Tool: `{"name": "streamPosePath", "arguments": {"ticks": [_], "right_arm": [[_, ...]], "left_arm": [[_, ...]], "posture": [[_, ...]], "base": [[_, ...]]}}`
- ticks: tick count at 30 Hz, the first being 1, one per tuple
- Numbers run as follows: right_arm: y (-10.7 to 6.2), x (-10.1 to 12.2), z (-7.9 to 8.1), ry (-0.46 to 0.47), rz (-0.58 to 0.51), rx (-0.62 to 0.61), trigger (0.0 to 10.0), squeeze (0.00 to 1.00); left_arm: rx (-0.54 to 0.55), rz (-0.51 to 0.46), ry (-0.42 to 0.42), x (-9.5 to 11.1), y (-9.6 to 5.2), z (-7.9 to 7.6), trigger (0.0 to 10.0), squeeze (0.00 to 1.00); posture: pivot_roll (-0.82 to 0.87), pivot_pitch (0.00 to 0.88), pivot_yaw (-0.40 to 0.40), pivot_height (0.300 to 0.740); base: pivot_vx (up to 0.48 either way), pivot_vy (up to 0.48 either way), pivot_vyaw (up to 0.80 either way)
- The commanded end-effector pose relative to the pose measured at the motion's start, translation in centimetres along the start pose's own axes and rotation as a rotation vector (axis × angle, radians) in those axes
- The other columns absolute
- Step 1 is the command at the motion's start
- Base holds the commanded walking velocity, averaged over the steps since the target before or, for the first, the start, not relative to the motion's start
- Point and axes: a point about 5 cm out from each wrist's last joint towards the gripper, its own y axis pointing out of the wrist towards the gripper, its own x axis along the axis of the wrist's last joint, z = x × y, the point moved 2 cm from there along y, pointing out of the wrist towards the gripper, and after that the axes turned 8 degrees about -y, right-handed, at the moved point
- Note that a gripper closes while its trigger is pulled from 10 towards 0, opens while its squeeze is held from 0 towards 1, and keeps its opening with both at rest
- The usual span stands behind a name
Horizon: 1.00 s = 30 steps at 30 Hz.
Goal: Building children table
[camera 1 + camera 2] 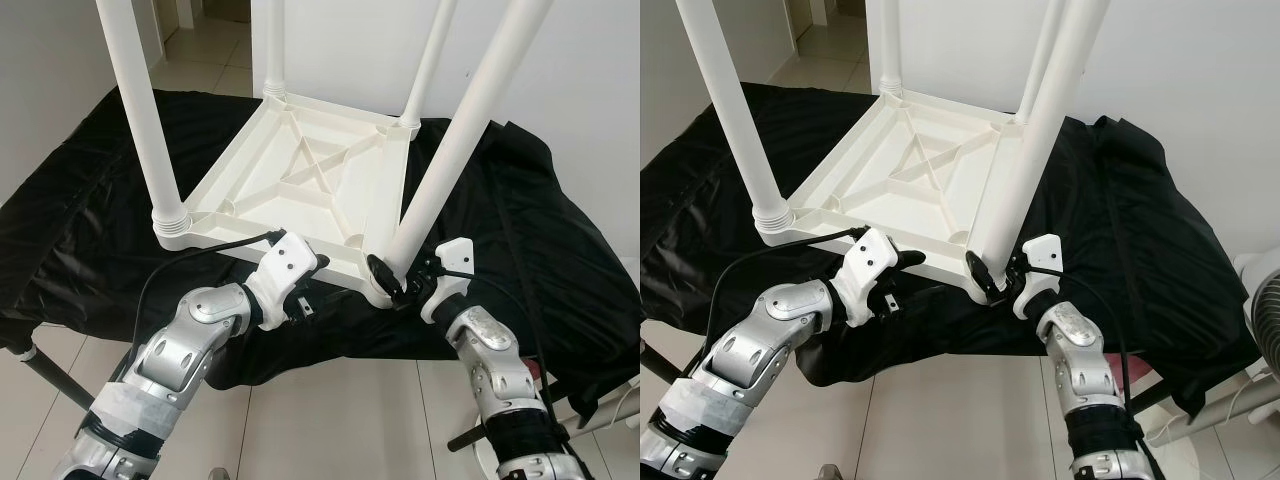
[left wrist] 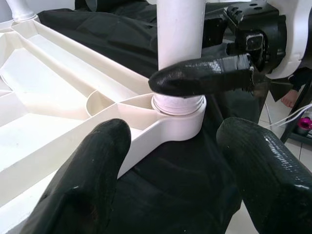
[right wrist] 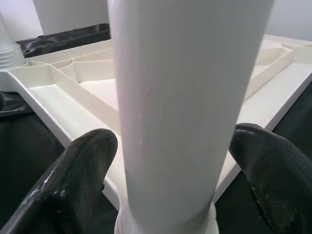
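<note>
So the white plastic kids' table (image 1: 300,180) is flipped upside down on a surface draped in a black cloth (image 1: 90,200), ribbed underside facing up and all four legs sticking up in the air. The near-right leg (image 1: 455,140) sits in its corner socket (image 2: 178,122) at the table's front edge, and that's where the action is. The right gripper (image 1: 392,280) has its two black fingers (image 3: 87,170) on either side of that leg just above the socket, one finger each side of the white tube, hugging it close, though it's hard to say if they're actually squeezing it or just sitting right beside it. The left gripper (image 2: 170,161) hangs just in front of the same corner with its fingers spread apart and nothing between them, close to the table's front rim but not gripping it. In the left wrist view one of the right gripper's fingers lies across the leg right above the threaded collar. Pale tiled floor (image 1: 330,420) below.
</note>
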Motion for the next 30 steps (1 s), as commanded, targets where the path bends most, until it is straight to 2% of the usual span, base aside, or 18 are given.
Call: {"name": "streamPosePath", "arguments": {"ticks": [1, 6, 7, 8, 24, 25, 26, 27, 30], "right_arm": [[0.0, -0.3, -0.2, -0.012, 0.014, 0.045, 10.0, 0.0], [0.9, -0.6, 0.2, -0.014, 0.029, 0.153, 10.0, 0.0], [1.2, -0.7, 0.3, -0.02, 0.03, 0.172, 4.1, 0.0], [1.4, -0.8, 0.3, -0.023, 0.033, 0.182, 0.0, 0.0], [1.0, -1.4, -0.3, 0.007, 0.039, 0.186, 0.0, 0.0], [1.0, -1.4, -0.4, 0.011, 0.037, 0.175, 3.0, 0.0], [1.0, -1.4, -0.4, 0.011, 0.037, 0.175, 3.0, 0.0], [1.0, -1.1, -0.3, 0.031, 0.015, 0.149, 10.0, 0.0], [1.1, -0.8, -0.3, 0.036, 0.001, 0.125, 10.0, 0.0]], "left_arm": [[-0.013, 0.004, 0.008, -0.1, 0.0, 0.0, 10.0, 0.0], [-0.014, 0.006, 0.012, 0.0, -0.1, 0.1, 10.0, 0.0], [-0.012, 0.008, 0.014, 0.0, -0.1, 0.2, 10.0, 0.0], [-0.007, 0.01, 0.015, 0.0, -0.2, 0.3, 10.0, 0.0], [0.003, 0.005, 0.018, 0.1, -0.3, 0.5, 10.0, 0.0], [0.003, 0.006, 0.018, 0.1, -0.3, 0.5, 10.0, 0.0], [0.003, 0.006, 0.018, 0.1, -0.3, 0.5, 10.0, 0.0], [0.002, 0.01, 0.018, 0.0, -0.2, 0.6, 10.0, 0.0], [-0.001, 0.012, 0.018, -0.1, -0.2, 0.6, 10.0, 0.0]], "posture": [[0.05, 0.0, -0.082, 0.74], [0.05, 0.002, -0.08, 0.74], [0.06, 0.002, -0.081, 0.74], [0.06, 0.002, -0.082, 0.74], [0.05, 0.006, -0.084, 0.74], [0.05, 0.005, -0.082, 0.74], [0.05, 0.005, -0.082, 0.74], [0.04, 0.006, -0.075, 0.74], [0.03, 0.007, -0.071, 0.74]], "base": [[0.0, 0.0, 0.0], [0.0, 0.0, 0.0], [0.0, 0.0, 0.0], [0.0, 0.0, 0.0], [0.0, 0.0, 0.0], [0.0, 0.0, 0.0], [0.0, 0.0, 0.0], [0.0, 0.0, 0.0], [0.0, 0.0, 0.0]]}}
